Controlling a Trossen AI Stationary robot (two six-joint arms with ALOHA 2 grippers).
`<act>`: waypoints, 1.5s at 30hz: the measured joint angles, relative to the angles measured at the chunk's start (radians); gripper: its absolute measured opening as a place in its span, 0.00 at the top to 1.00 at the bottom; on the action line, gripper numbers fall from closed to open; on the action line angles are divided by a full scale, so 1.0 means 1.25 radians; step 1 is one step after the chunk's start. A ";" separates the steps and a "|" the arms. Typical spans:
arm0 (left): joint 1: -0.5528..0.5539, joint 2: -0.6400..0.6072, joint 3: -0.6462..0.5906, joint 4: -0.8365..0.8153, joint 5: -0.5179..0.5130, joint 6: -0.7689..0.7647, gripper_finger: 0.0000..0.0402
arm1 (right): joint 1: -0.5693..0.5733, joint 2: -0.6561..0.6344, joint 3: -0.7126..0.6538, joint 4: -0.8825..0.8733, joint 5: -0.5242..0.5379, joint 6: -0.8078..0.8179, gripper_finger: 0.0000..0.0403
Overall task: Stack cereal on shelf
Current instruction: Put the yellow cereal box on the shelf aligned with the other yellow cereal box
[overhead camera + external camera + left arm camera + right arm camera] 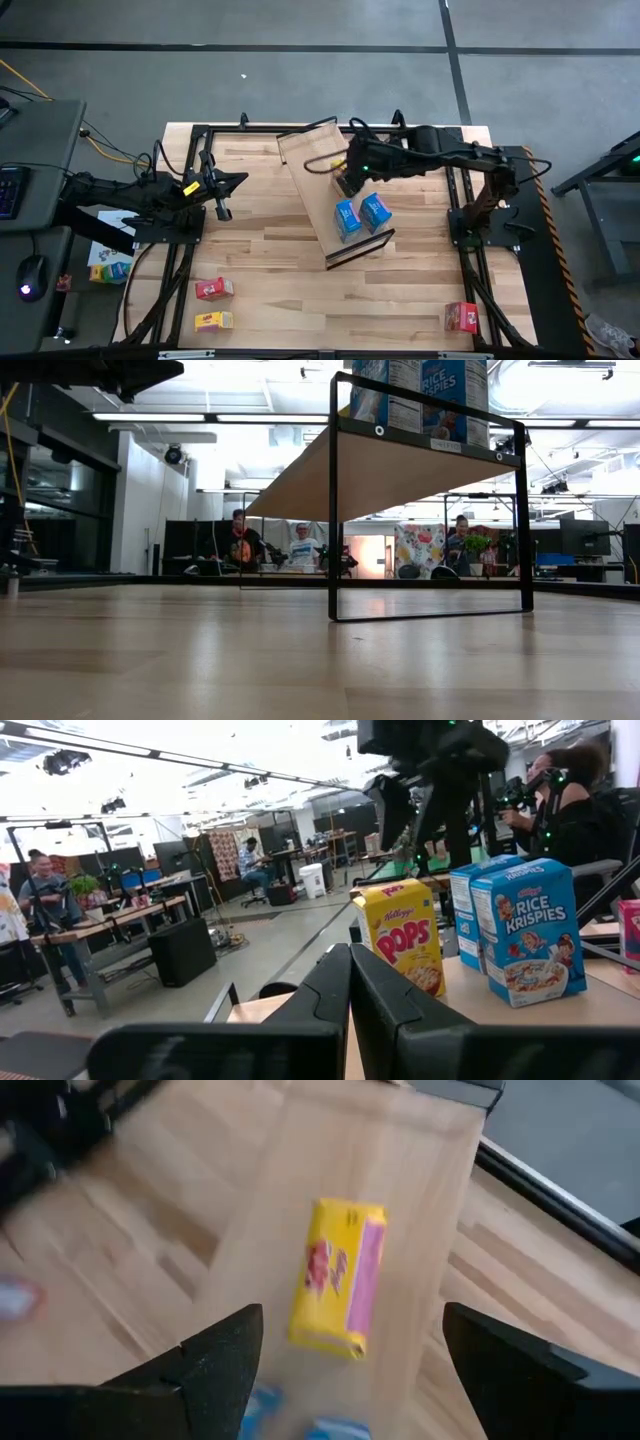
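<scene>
The shelf (312, 165) is a long light-wood board on a thin dark frame, lying slantwise mid-table. Two blue cereal boxes (361, 214) stand side by side near its near end. A yellow cereal box (340, 1280) stands upright on the board just beyond them, also visible as the yellow box (405, 935) in the left wrist view. My right gripper (352, 1320) hangs open above the yellow box, clear of it, one finger to each side. My left gripper (222, 205) waits shut at the table's left, holding nothing.
Loose on the tabletop lie a red box (213, 289) and a yellow box (213, 320) at the near left, and another red box (460, 316) at the near right. Dark arm frames run along both table sides. People sit in the room beyond.
</scene>
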 joint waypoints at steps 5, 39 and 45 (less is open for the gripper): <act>0.000 0.000 0.000 0.000 -0.001 0.000 1.00 | 0.006 -0.014 0.000 -0.079 -0.054 -0.026 0.25; -0.001 0.000 0.000 0.000 0.135 -0.065 1.00 | 0.240 -0.866 -1.219 1.217 0.036 -0.525 0.25; -0.001 0.000 0.000 0.001 0.170 -0.049 1.00 | 0.184 -0.925 -1.352 1.457 -0.162 -0.683 0.25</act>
